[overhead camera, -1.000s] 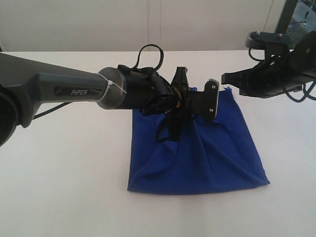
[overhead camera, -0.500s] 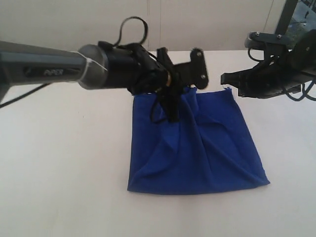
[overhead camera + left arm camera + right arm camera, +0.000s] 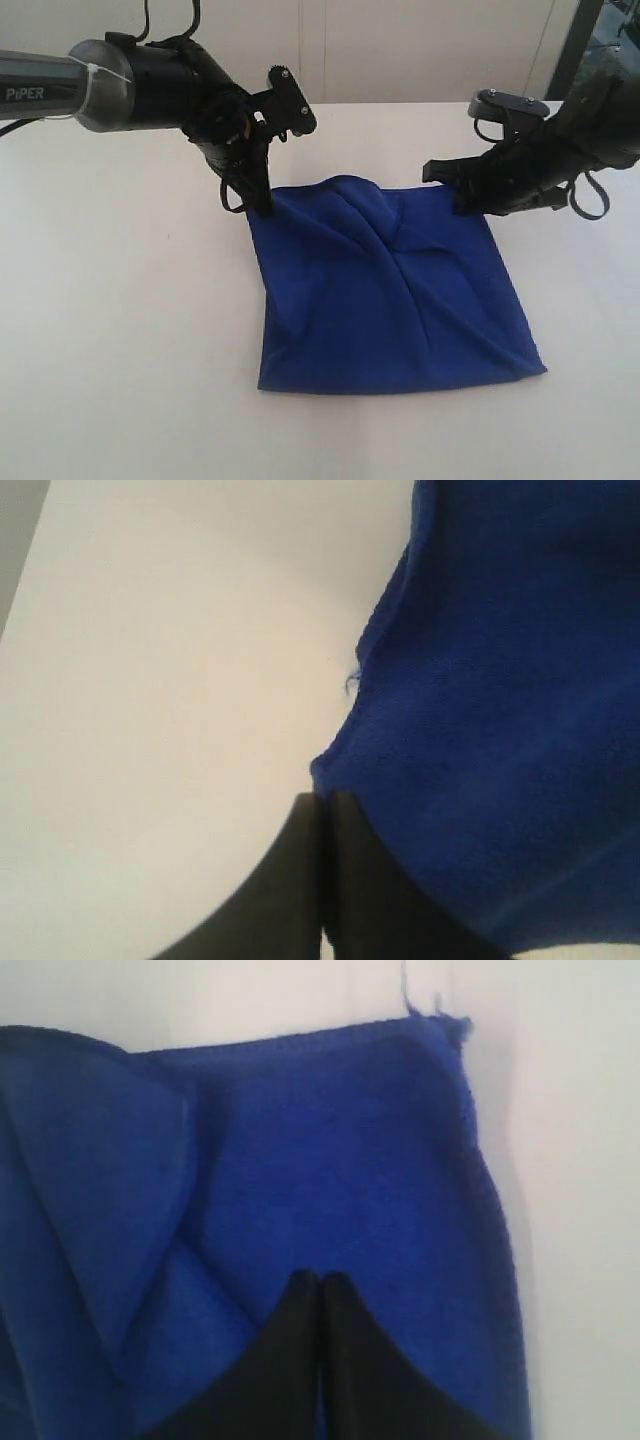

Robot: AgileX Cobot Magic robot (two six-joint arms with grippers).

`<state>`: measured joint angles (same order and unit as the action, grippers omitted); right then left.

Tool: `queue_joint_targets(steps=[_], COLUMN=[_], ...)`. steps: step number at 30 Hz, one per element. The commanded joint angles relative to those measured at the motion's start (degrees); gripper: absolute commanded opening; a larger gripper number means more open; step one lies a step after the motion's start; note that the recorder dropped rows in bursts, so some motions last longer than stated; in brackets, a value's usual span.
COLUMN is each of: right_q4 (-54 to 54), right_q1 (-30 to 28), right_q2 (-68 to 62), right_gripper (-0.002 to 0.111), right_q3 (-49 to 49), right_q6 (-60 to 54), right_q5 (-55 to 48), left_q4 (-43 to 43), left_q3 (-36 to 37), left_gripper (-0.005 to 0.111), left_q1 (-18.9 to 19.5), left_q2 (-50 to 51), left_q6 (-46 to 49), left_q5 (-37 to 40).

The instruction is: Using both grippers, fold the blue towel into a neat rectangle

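The deep royal-blue soft cloth towel (image 3: pixel 390 310) lies spread on the white tabletop (image 3: pixel 130 340), roughly square, its near edge flat and fairly straight. Toward the towel's far edge the cloth rises in soft ridges that run together near the middle of that edge, where a flap is folded over. At the towel's far left corner the left black gripper (image 3: pixel 262 205) points downward from an arm with a grey tube marked "PiPER" (image 3: pixel 45 88). Its fingers (image 3: pixel 280 880) are pressed together with their tips right at that corner, and the cloth is pinched between them. A loose blue thread (image 3: pixel 352 683) sticks out of the hem close by. Near the towel's far right corner the right black gripper (image 3: pixel 445 188) has its fingers (image 3: pixel 370 1360) together too, tips over the cloth a little in from the frayed corner; contact cannot be told. Beyond the towel's far edge stands a pale wall (image 3: pixel 400 50).
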<state>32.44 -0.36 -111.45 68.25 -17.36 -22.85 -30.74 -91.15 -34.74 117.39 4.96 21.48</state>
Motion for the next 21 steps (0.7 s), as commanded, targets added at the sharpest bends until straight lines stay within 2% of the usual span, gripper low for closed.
queue_joint_targets(steps=[1, 3, 8, 13, 21], right_q4=[7.4, 9.1, 12.0, 12.3, 12.6], right_q1=[-0.2, -0.2, 0.3, 2.1, 3.1], right_q2=[-3.1, -5.8, -12.2, -16.4, -18.4], right_gripper=[0.0, 0.001, 0.021, 0.021, 0.021], right_q3=[4.7, 7.5, 14.9, 21.0, 22.6], right_q6=[-8.4, -9.9, -10.9, -10.4, -10.7], right_q5=[-1.9, -1.7, -2.0, -3.2, -3.7], left_q4=[0.7, 1.4, 2.6, 2.9, 3.1], left_q3=[0.6, 0.6, 0.7, 0.7, 0.7], left_gripper=[0.0, 0.0, 0.0, 0.0, 0.0], left_q1=[0.0, 0.0, 0.0, 0.0, 0.0], left_q2=[1.1, 2.0, 3.2, 3.2, 3.2], left_q6=[-0.5, -0.5, -0.5, -0.5, -0.5], left_q5=[0.1, 0.0, -0.5, -0.5, -0.5])
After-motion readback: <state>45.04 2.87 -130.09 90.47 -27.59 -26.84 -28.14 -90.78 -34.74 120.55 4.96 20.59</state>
